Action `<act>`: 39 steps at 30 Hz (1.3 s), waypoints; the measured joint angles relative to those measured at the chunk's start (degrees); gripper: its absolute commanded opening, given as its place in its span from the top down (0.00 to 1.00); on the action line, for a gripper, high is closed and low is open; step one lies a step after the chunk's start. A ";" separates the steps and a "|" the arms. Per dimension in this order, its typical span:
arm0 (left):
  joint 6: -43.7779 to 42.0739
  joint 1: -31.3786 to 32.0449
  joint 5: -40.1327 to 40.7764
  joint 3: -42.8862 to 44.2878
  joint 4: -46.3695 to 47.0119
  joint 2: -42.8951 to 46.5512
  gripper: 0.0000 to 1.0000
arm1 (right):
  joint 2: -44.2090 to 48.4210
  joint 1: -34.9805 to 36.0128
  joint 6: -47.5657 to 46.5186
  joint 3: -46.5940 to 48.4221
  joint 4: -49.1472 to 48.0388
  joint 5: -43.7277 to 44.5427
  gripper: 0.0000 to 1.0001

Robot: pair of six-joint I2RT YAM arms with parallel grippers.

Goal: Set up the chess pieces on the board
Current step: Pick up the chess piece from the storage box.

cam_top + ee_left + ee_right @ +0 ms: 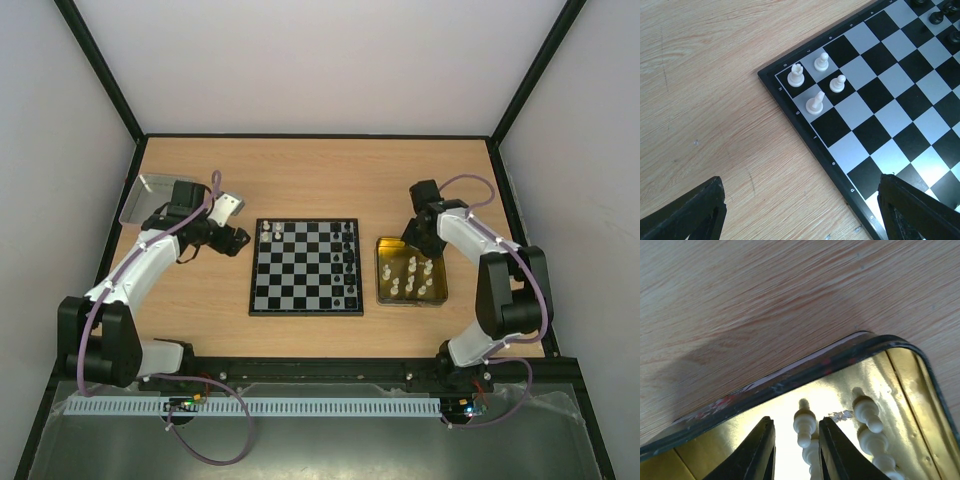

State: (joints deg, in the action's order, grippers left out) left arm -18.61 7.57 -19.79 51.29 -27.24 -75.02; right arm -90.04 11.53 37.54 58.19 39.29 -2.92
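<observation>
The board (305, 313) lies at the table's middle. A few white chess pieces (270, 231) stand in its far left corner and black pieces (349, 260) line its right side. In the left wrist view a rook (796, 75), a knight (815, 102) and two pawns (838, 83) stand on that corner. My left gripper (238, 240) hovers open and empty over the table just left of the board. My right gripper (416, 238) is down in the yellow tray (411, 301), jaws open around a white piece (805, 427) without pinching it (796, 450).
Several white pieces (412, 272) stand in the yellow tray; another one (867, 417) stands just right of my right fingers. The tray's dark rim (790, 380) lies close ahead of them. A grey metal tray (150, 195) sits at the far left behind the left arm.
</observation>
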 measured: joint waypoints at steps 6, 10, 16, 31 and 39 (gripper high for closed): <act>0.00 0.00 -0.33 -0.09 0.00 0.07 0.16 | -2.16 -0.28 0.04 -0.55 -1.18 -1.20 0.79; 0.00 0.00 -0.35 -0.35 -0.02 0.22 0.16 | -2.49 -0.33 0.07 -0.74 -1.88 -1.66 0.79; 0.00 0.00 -0.35 -0.37 -0.04 0.44 0.16 | -3.76 -0.46 0.07 -0.98 -2.36 -1.77 0.79; 0.00 0.00 -0.35 -0.37 -0.04 1.16 0.15 | -4.26 -1.14 0.17 -2.32 -2.58 -2.75 0.89; 0.00 0.00 -0.35 -0.37 -0.04 1.16 0.14 | -4.26 -1.18 0.15 -3.02 -2.56 -3.48 0.86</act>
State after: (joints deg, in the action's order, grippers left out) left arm -18.61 7.57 -20.14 50.92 -27.29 -73.87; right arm -94.30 10.35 37.69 55.18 36.73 -6.39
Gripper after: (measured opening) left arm 0.855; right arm 0.144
